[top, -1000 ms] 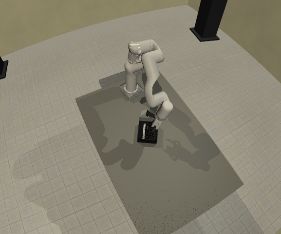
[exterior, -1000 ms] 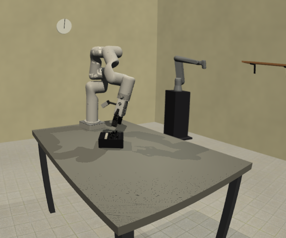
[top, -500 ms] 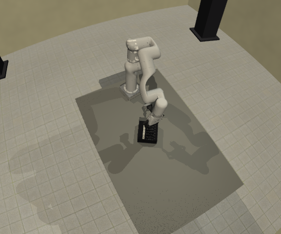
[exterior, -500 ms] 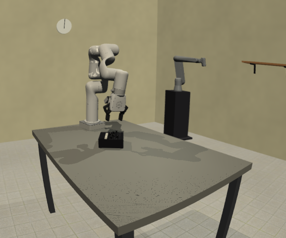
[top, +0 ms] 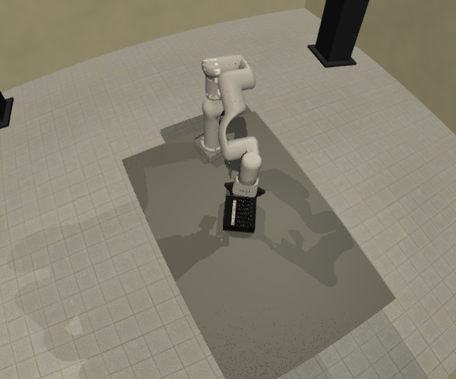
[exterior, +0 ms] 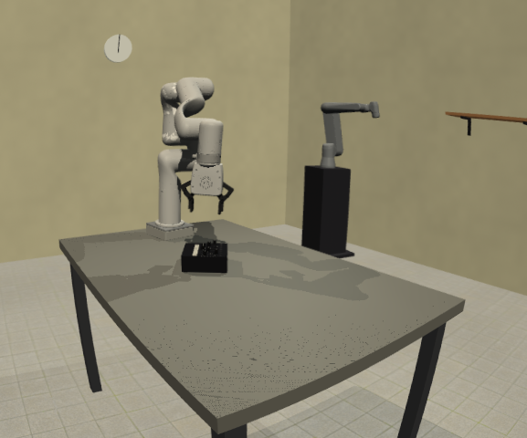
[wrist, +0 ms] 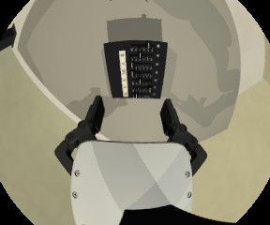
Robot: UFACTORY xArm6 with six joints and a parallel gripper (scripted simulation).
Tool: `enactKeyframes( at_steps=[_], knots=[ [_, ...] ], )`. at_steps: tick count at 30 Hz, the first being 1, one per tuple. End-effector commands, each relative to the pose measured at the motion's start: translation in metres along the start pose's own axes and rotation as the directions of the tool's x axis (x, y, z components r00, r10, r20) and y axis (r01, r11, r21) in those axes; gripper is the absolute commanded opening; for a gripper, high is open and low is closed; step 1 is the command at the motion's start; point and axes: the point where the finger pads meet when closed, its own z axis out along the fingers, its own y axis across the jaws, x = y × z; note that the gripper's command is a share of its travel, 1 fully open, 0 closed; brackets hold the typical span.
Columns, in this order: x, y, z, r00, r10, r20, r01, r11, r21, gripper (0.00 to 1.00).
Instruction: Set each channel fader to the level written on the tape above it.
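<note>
The black lighting desk (top: 239, 215) stands on its feet on the grey table, with a pale tape strip (top: 232, 212) along one side and a row of several small faders (top: 246, 212) beside it. It also shows in the side view (exterior: 204, 256) and in the wrist view (wrist: 138, 69). The fader caps and the tape levels are too small to read. My gripper (exterior: 205, 203) is open and empty, raised well above the desk near its end closest to the arm's base. In the wrist view the fingers frame the desk from above.
The arm's base (exterior: 169, 230) stands on the table's far edge behind the desk. A second grey arm on a black pedestal (exterior: 325, 207) stands off the table at the right. A wall shelf (exterior: 494, 118) hangs far right.
</note>
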Motion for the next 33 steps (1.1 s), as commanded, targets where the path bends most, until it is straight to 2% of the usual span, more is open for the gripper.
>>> enactKeyframes(
  at_steps=[1,5,10,12,13,15,23,27,29,33],
  knots=[
    [0.0,-0.002,-0.006,0.962,0.274,0.01,-0.274,0.961,-0.028,1.0],
    [0.0,-0.003,-0.007,0.892,0.452,0.001,-0.451,0.891,-0.052,1.0],
    [0.0,-0.003,-0.007,0.763,0.646,-0.01,-0.645,0.761,-0.074,1.0],
    [0.0,-0.003,-0.007,0.763,0.646,-0.01,-0.645,0.761,-0.074,1.0],
    [0.0,-0.003,-0.007,0.668,0.744,-0.011,-0.742,0.665,-0.083,1.0],
    [0.0,-0.003,-0.007,0.611,0.791,-0.007,-0.789,0.609,-0.087,1.0],
    [0.0,-0.002,-0.007,0.63,0.777,-0.003,-0.774,0.627,-0.085,1.0],
    [0.0,0.001,-0.004,0.706,0.708,0.012,-0.706,0.705,-0.075,1.0],
    [0.0,0.001,-0.004,0.706,0.708,0.012,-0.706,0.705,-0.075,1.0],
    [0.0,0.008,0.0,0.835,0.55,0.035,-0.548,0.835,-0.049,1.0]
  ],
)
